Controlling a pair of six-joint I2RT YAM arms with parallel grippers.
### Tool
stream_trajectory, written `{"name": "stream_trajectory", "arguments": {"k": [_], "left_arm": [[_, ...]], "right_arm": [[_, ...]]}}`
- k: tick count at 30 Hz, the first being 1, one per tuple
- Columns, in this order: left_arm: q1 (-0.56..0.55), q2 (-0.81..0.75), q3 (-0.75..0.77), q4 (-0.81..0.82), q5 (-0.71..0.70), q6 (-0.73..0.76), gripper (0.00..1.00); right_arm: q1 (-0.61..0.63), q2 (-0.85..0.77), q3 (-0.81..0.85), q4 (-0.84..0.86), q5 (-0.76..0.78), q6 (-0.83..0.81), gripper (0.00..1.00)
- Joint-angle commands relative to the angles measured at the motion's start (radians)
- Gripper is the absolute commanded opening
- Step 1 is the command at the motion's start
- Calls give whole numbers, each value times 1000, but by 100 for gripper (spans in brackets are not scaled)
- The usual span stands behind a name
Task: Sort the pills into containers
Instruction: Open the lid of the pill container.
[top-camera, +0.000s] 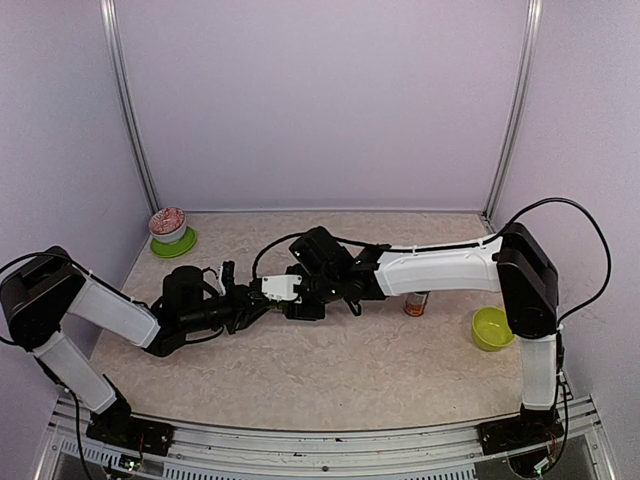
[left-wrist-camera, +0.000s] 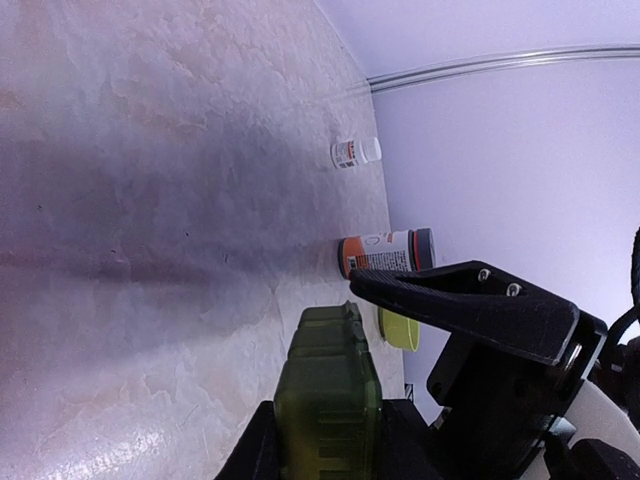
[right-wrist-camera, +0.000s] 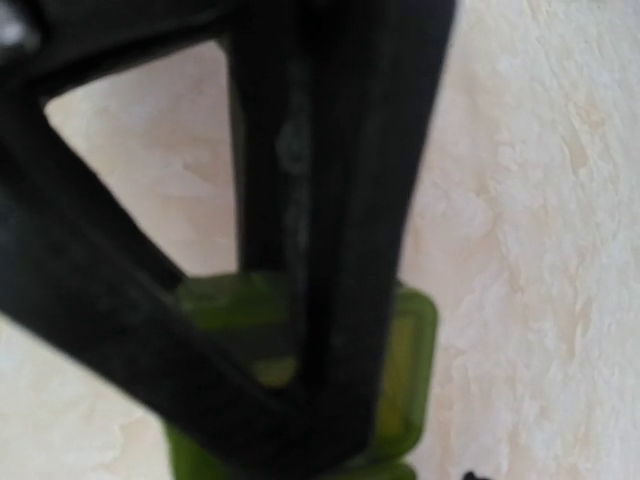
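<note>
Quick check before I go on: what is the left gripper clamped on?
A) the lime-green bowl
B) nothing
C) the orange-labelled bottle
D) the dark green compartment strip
D: in the left wrist view the dark green compartment strip sits pinched between the fingers of the left gripper, with the orange-labelled bottle apart on the table.

No text readable in any view.

Left wrist view, right of centre: bottle (left-wrist-camera: 385, 250) with an orange-and-white label and a grey cap toward the right of the frame. Fine print and an oval outline show on the white part, too small to read.

Upper centre, same view: smaller clear bottle (left-wrist-camera: 355, 152). White label with a reddish patch and dark lines, illegible.

Lower centre: dark green containers (left-wrist-camera: 330, 400) seen edge-on, lid marks not made out. Right wrist view shows them blurred.

Top view: orange label only a colour band.
</note>
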Motion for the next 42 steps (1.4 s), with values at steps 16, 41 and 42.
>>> {"name": "stream_trajectory", "arguments": {"k": [16,41,42], "left_arm": [[-9,14,24,18,48,16,19],[-9,20,2,33,41,11,19],[-9,21,0,35,40,12,19]], "right_arm": [[9,-10,-51,42,-10,-57,52],[-16,-60,-33,23,-58,12,68],[-20,-61,-32,24,-51,16,68]]}}
